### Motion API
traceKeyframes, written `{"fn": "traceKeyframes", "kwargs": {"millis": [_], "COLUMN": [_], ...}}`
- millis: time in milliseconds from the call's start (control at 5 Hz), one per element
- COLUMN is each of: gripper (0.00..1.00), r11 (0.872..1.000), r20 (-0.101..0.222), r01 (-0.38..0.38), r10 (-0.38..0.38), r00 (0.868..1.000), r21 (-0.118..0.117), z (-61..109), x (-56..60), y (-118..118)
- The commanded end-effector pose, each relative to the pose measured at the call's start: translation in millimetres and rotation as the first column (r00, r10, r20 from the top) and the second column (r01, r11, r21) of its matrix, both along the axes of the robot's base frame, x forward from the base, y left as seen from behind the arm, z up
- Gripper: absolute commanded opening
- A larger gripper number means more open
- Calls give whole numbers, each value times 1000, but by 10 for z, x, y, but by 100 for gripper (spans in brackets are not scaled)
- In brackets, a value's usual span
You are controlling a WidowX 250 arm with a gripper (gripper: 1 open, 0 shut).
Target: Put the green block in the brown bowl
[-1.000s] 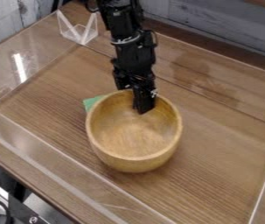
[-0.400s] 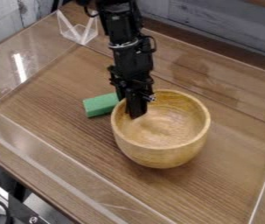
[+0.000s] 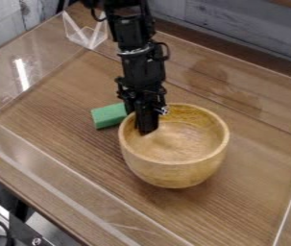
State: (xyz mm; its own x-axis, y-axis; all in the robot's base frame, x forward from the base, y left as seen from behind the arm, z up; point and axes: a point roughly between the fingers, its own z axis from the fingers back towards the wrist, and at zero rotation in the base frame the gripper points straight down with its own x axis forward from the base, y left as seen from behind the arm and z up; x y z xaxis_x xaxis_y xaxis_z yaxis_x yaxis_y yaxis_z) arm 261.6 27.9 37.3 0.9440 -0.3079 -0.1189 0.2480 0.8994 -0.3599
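The green block (image 3: 107, 117) lies flat on the wooden table, just left of the brown bowl (image 3: 176, 173) and close to its rim. The bowl stands upright with nothing visible inside it. My gripper (image 3: 147, 123) points steeply down from the black arm and sits at the bowl's far-left rim. Its fingers are closed over the rim, one inside the bowl and one outside. The block is free, a short way left of the fingers.
Clear acrylic walls (image 3: 19, 77) enclose the wooden table top. A transparent stand (image 3: 86, 35) sits at the back left. Dark cables and hardware (image 3: 19, 231) show beyond the front-left edge.
The bowl has shifted to the right, uncovering the green block that it largely hid a second ago. The fingers have closed on the rim. The last half second shows almost no motion.
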Motion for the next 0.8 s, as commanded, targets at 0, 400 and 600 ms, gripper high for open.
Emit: {"fn": "traceKeyframes", "kwargs": {"millis": [0,400,600], "gripper": [0,0,0], "r11": [1000,999,999], "r20": [29,-10,-29], "r01": [-17,-38,-47], "r10": [17,38,47], "r00": [999,999,999], "r21": [5,-6,-9], "z": [135,156,164], "x": [78,41,23], "y": [62,94,106]}}
